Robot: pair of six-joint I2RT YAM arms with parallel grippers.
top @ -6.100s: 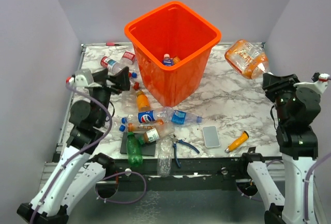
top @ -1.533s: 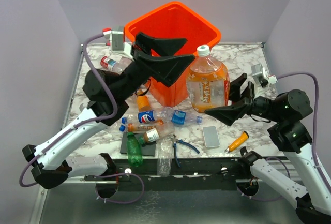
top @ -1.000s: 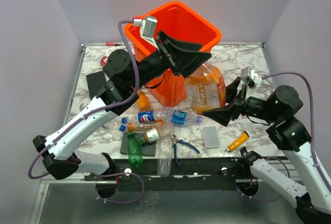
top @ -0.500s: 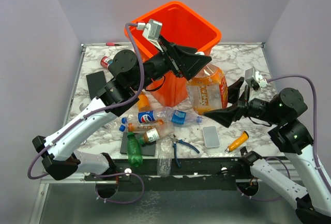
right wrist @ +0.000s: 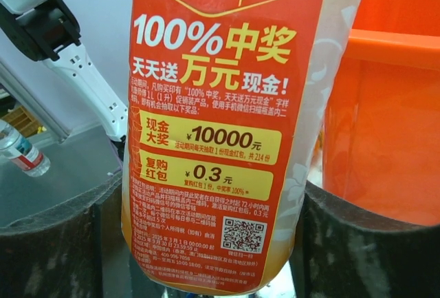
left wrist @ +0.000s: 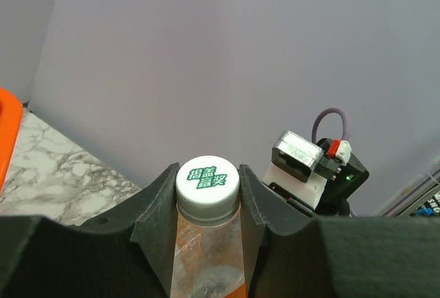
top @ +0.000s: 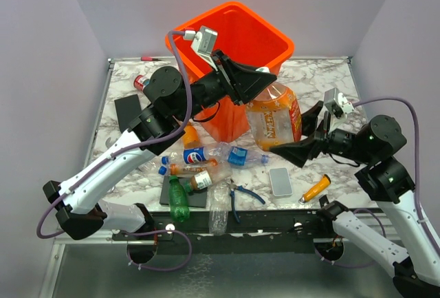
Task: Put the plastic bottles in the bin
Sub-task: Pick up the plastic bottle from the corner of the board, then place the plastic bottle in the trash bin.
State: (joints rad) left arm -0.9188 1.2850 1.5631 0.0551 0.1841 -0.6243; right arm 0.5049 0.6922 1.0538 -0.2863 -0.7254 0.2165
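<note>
A large orange-tinted bottle (top: 273,115) with a red label (right wrist: 220,126) hangs upright just in front of the orange bin (top: 206,36), held from the left. My left gripper (top: 262,73) reaches over from the left and is shut on its white cap (left wrist: 207,186). My right gripper (top: 289,133) is letting go of the bottle's body on the right, its pads on both sides of the label in the right wrist view. Several small bottles lie on the marble in front of the bin, among them a blue-labelled one (top: 196,154) and a green one (top: 179,199).
A phone (top: 280,181), an orange-handled tool (top: 315,188) and blue-handled pliers (top: 242,195) lie near the front edge. A black pad (top: 127,111) sits at the left. The bin's wall (right wrist: 385,119) stands close behind the held bottle.
My left gripper has swung across from the left to the bottle's top, opened wide and then closed on the cap. The right gripper opened to let go of the bottle, which shifted slightly.
</note>
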